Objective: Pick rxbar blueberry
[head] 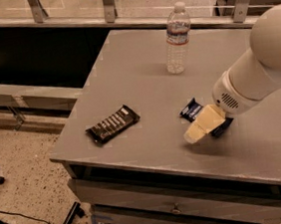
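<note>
The rxbar blueberry is a small navy-blue bar with white print. It lies flat on the grey table, right of centre, and both its ends show. The gripper, with cream-coloured fingers, hangs from the white arm coming in from the right. It is down at the table surface over the bar's middle and hides it. A black-wrapped bar with white print lies to the left, near the front edge.
A clear plastic water bottle stands upright at the back of the table. The table's front edge is close below the gripper. Drawers sit under the tabletop. A metal railing runs behind the table, and speckled floor lies to the left.
</note>
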Controlling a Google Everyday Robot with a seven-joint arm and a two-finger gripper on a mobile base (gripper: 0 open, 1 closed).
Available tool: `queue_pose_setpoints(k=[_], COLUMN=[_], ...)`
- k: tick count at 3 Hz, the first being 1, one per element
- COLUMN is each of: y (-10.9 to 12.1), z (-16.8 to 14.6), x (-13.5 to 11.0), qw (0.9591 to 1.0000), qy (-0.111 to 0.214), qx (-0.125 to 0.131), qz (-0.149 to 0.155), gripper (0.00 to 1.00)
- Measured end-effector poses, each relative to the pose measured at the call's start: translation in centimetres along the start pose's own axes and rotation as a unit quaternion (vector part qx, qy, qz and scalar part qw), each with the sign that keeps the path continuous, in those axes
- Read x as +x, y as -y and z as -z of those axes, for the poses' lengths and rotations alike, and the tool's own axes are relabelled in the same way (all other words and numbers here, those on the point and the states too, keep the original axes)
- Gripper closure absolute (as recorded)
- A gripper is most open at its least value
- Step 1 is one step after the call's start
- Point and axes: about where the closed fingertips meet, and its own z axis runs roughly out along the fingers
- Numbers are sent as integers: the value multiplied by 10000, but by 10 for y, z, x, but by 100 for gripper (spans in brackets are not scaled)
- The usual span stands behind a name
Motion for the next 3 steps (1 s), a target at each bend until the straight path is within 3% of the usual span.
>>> queue_pose_setpoints(k=[3], y=[-6], z=[-10], x=[-7], qw=[9998], qy=[-95], qx=[-137], qz=[75], gripper=[21])
